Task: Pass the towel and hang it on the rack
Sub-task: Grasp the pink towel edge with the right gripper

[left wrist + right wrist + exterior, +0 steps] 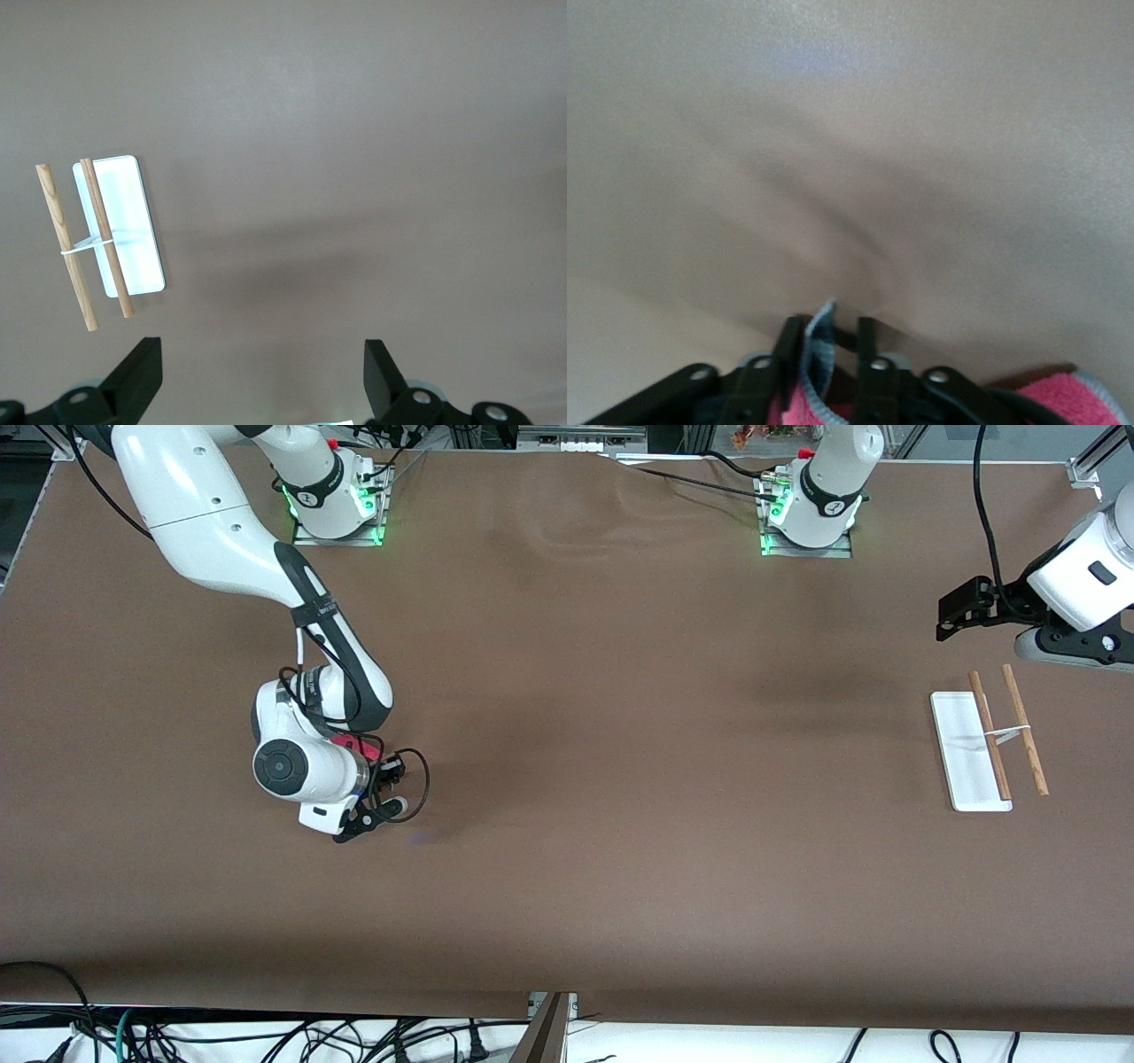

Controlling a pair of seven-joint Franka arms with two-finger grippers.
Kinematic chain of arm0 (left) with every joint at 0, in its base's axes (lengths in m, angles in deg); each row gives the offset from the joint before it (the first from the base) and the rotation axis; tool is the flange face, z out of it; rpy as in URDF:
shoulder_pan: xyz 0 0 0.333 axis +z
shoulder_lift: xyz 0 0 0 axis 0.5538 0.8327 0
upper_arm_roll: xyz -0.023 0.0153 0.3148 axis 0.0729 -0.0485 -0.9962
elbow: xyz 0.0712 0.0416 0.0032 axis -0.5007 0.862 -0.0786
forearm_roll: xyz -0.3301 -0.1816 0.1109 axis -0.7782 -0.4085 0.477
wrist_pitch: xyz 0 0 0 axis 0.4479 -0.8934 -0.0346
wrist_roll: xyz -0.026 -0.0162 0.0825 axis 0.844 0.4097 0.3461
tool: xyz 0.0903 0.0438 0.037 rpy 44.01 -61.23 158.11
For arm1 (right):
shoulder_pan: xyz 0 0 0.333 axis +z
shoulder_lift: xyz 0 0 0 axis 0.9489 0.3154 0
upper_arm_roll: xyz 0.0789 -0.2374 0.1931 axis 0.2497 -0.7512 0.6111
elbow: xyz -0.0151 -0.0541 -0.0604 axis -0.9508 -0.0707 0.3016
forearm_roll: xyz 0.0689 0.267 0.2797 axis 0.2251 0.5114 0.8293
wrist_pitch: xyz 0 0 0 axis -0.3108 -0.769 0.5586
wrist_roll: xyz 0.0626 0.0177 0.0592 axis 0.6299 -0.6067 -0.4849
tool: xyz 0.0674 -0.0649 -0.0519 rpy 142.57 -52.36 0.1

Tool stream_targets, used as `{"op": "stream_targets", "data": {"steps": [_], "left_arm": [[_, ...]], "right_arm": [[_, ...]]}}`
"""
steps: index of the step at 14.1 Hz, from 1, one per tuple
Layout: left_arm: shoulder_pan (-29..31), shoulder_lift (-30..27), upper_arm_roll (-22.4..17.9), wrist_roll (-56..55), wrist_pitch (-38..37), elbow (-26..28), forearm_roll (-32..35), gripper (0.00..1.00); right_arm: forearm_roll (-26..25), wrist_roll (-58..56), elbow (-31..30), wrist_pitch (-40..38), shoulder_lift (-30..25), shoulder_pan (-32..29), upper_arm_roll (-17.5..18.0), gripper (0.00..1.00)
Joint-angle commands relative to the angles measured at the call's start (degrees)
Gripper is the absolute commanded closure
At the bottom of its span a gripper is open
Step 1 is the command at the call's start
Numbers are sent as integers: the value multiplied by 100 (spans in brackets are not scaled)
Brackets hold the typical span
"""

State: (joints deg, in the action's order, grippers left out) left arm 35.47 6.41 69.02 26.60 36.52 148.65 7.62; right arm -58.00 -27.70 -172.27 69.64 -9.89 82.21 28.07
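Observation:
The pink-red towel (364, 747) shows as a small patch under my right wrist, toward the right arm's end of the table. My right gripper (383, 766) is low over the table there, mostly hidden by the wrist. In the right wrist view the right gripper (826, 341) is closing on the towel's grey stitched edge (819, 350). More pink cloth (1072, 398) hangs beside it. The rack (970, 757) lies toward the left arm's end, its two wooden rods (1025, 729) joined by a white crosspiece. My left gripper (961, 607) waits open and empty above the table beside the rack (133, 230).
The table is covered by a brown cloth (620, 779). Cables hang below the table edge nearest the front camera.

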Motion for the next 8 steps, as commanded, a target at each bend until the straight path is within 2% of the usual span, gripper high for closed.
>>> {"op": "stream_targets", "data": {"steps": [1,5,8], "left_arm": [[-35,81,-14,61,-136,-183,152,0],[-35,81,-14,61,-145,-191,143,0],[-35,81,-14,53,-136,-191,152,0]], "right_arm": [[273,116,-68,-214,-139,-5,66,100],[431,257,194,-661,-263,-23,57,100],[440,283,922,-1669,-491,-5,48,100]]}}
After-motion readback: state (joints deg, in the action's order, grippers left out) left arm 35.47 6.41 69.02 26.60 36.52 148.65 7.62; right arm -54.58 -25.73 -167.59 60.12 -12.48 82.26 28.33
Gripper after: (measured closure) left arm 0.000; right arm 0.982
